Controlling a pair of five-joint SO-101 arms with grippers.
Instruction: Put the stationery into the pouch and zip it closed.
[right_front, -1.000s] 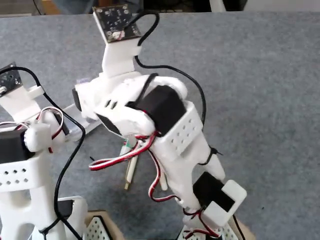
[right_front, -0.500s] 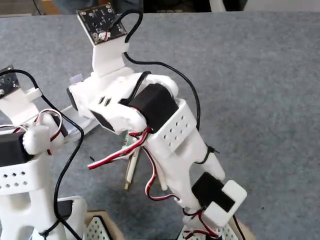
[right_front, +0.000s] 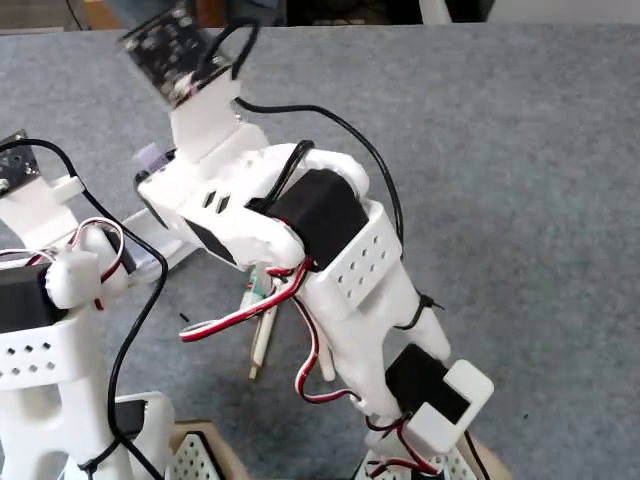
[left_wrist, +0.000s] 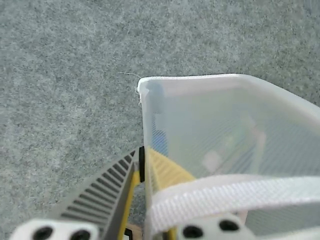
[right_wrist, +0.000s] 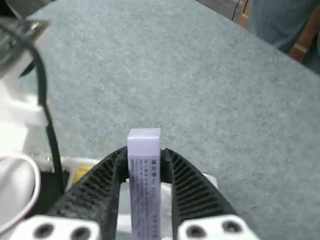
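Over the table (right_wrist: 165, 65), right hand (right_wrist: 144, 154) pinches eraser (right_wrist: 144, 182), left hand (left_wrist: 142, 172) clamps pouch (left_wrist: 215, 125).

Pouch (left_wrist: 220, 115) runs off the edge; things inside (left_wrist: 225, 150) are too blurred to tell

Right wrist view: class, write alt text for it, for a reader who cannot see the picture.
The right claw grips a pale eraser in a printed sleeve, held upright between its black ribbed fingers, above the grey table. Off to one side is part of the other arm, white with a black cable.
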